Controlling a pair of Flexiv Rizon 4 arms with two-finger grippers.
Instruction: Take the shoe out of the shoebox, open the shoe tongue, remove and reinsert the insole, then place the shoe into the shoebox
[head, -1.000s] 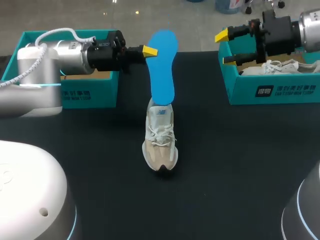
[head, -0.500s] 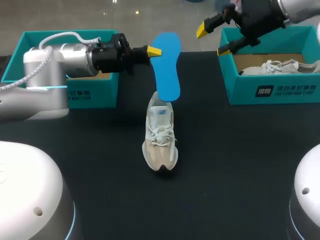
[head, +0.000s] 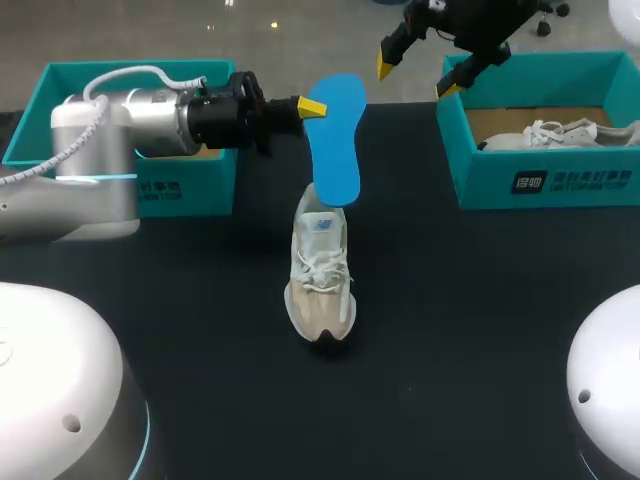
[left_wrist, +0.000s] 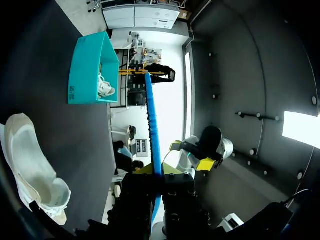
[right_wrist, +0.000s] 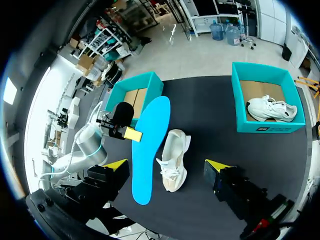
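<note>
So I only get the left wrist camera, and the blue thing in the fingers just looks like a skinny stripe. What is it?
Observer: It's the insole. The head camera shows its wide blue foot shape, held up over the heel end of the tan shoe.
Operator: Is the other arm grabbing it too?
Observer: No. The right fingers are open with nothing in them, raised high near the right box.
Operator: Just one box then?
Observer: Two. Another teal box sits behind the left arm, out of your sight.
</note>
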